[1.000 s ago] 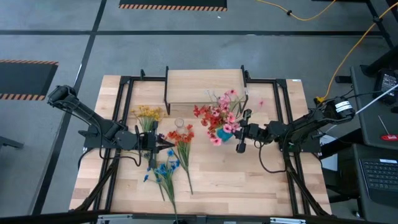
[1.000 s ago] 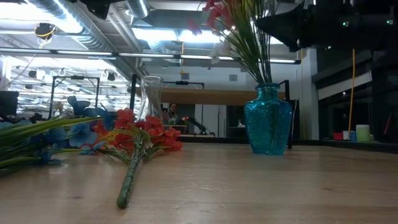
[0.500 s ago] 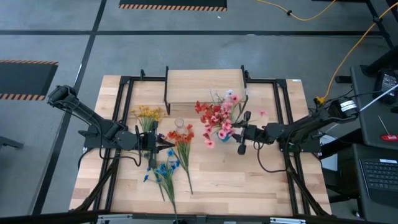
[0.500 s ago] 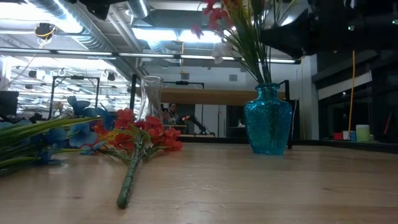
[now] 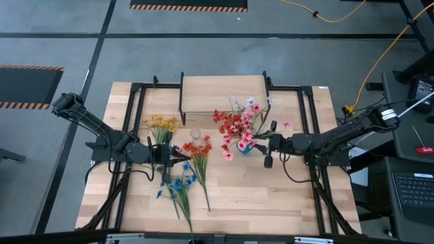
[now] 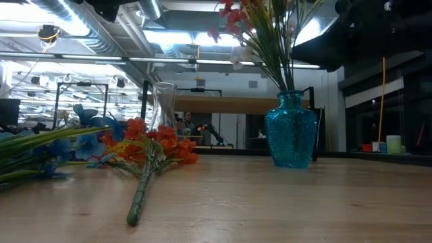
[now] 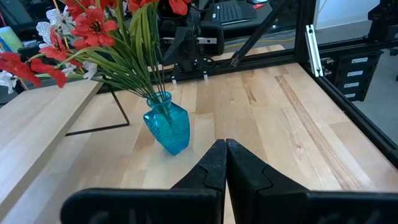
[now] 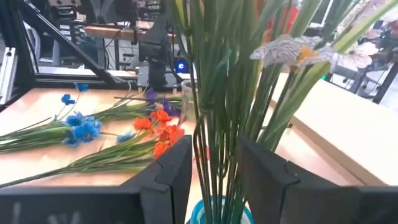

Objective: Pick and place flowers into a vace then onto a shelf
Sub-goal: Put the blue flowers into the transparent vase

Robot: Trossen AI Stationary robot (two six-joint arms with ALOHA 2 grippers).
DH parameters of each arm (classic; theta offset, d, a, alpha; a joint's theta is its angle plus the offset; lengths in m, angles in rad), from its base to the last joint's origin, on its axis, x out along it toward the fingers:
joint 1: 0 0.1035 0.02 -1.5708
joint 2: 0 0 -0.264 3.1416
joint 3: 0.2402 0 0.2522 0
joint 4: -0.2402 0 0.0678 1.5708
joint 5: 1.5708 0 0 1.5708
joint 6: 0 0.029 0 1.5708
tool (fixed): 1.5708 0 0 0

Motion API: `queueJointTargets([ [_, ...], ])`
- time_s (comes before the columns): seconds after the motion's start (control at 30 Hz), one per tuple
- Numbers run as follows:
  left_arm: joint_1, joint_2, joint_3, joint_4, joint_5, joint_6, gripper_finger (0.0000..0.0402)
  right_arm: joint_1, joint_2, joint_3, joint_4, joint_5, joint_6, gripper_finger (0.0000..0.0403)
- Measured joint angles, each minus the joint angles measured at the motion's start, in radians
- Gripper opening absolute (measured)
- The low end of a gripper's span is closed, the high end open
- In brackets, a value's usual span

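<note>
A blue glass vase [image 5: 244,147] stands by its base on the table and holds red, pink and white flowers [image 5: 237,124]; it also shows in the low view [image 6: 291,129] and the left wrist view [image 7: 168,127]. My right gripper [image 5: 269,150] is open, just right of the vase and clear of it. In its wrist view its fingers [image 8: 214,146] frame the green stems [image 8: 217,93] close ahead. My left gripper [image 5: 184,158] is shut [image 7: 226,149] beside the orange-red spray [image 5: 199,152] lying on the table. The shelf [image 5: 222,93] is at the table's far side.
A clear glass vase [image 5: 195,133] stands left of the blue one. A yellow spray [image 5: 161,124] and a blue spray [image 5: 178,186] lie on the table's left half. Black frame rails [image 5: 308,129] run along both sides. Bare wood [image 5: 271,196] lies near the front.
My right gripper has come down a little beside the blue vase. The vase has stayed where it was, and the flower heads in it have swayed a little. My left arm has kept still.
</note>
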Motion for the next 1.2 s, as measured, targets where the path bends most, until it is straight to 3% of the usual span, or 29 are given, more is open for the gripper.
queueJointTargets([
  [0.47,0.000,0.000,0.000,0.000,0.000,0.018,0.0003,0.092,-0.178,0.000,-0.222,0.006,0.070,0.0124],
  [0.8,0.000,0.000,0.000,0.001,-0.022,0.018,0.0003,0.178,-0.221,0.000,-0.358,0.025,0.150,0.0009],
  [0.97,0.000,0.000,0.000,0.002,-0.119,-0.043,0.0003,0.227,-0.221,0.000,-0.361,0.025,0.153,0.0015],
  [1.2,0.000,0.078,0.008,-0.006,-0.178,-0.128,0.0002,0.258,-0.221,0.000,-0.375,0.025,0.149,0.0003],
])
